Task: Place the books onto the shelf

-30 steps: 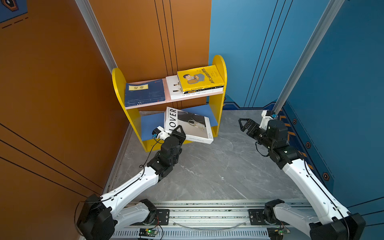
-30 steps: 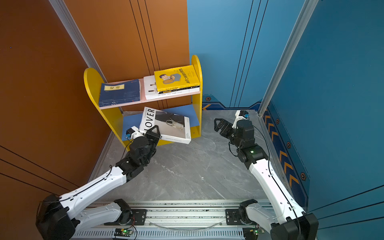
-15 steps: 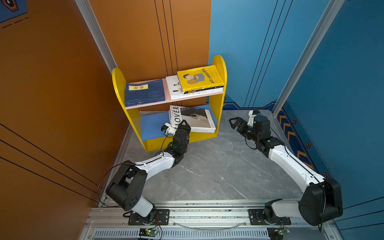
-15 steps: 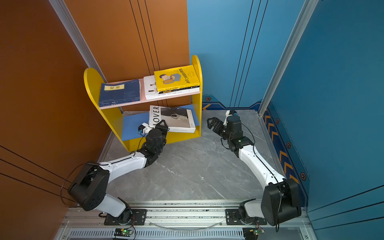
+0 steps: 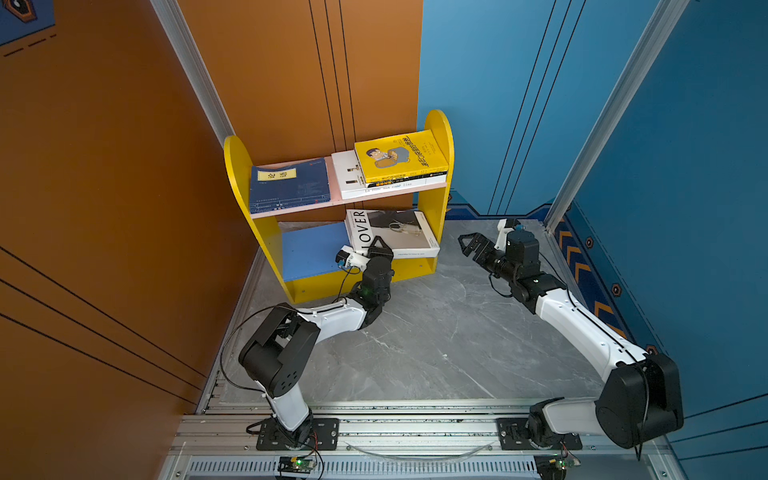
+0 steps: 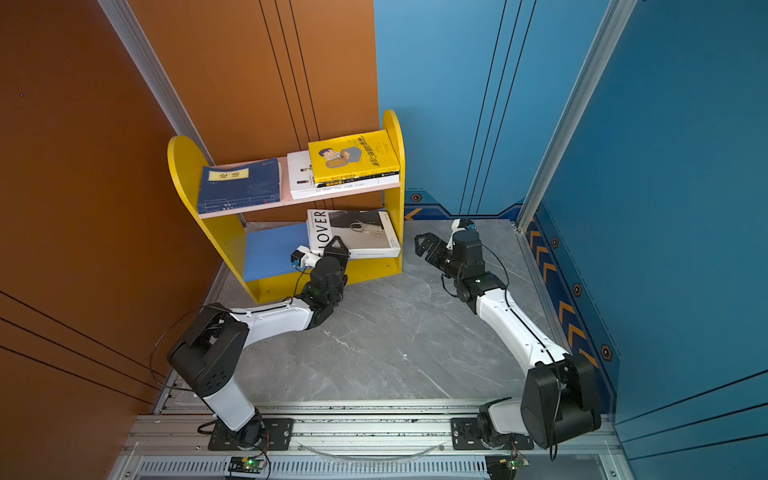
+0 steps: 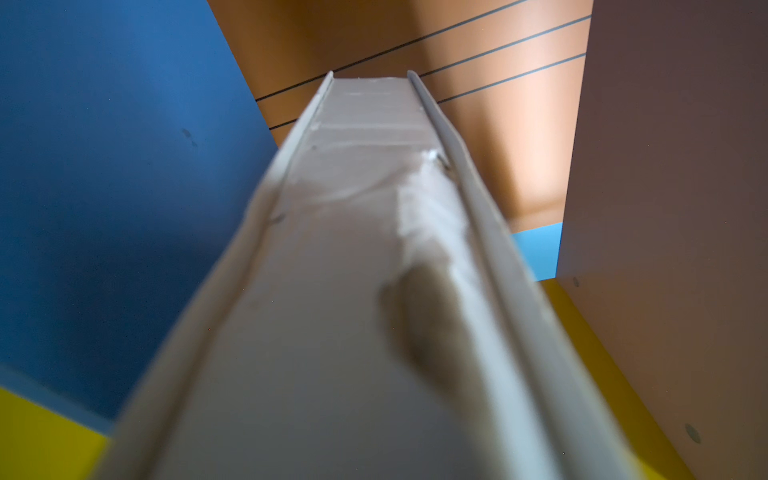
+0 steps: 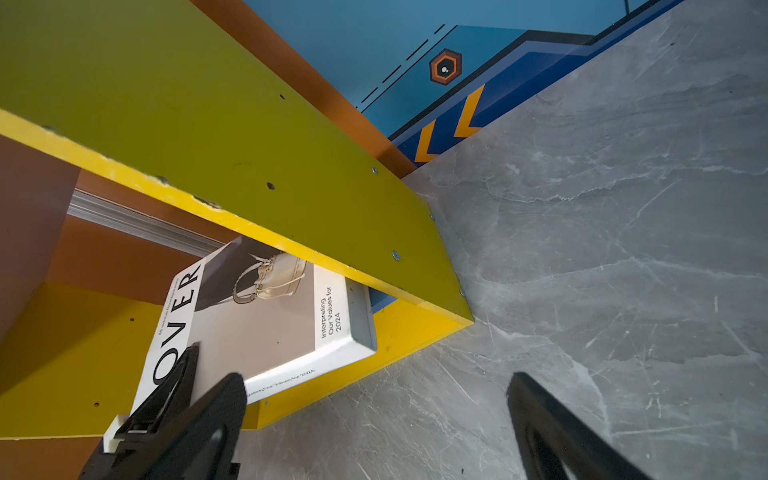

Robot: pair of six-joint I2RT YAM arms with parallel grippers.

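shelf [image 5: 235, 174] top board [image 5: 299, 212]: navy book [image 5: 291, 189] left, yellow book [image 5: 401, 156] on a pile [image 5: 347, 178] right | blue low board [image 5: 309, 251]: LOVER book [image 5: 399, 232] flat, right side | left end effector [image 5: 377, 243] at its corner, can't tell if it grips | right end effector [image 5: 468, 249] spread wide, near shelf

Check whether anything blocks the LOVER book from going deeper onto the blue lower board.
Nothing visible does. The LOVER book lies flat at the right end of the blue lower board, beside the yellow side panel; the board left of it is bare. The left gripper sits at the book's near corner, not behind it.
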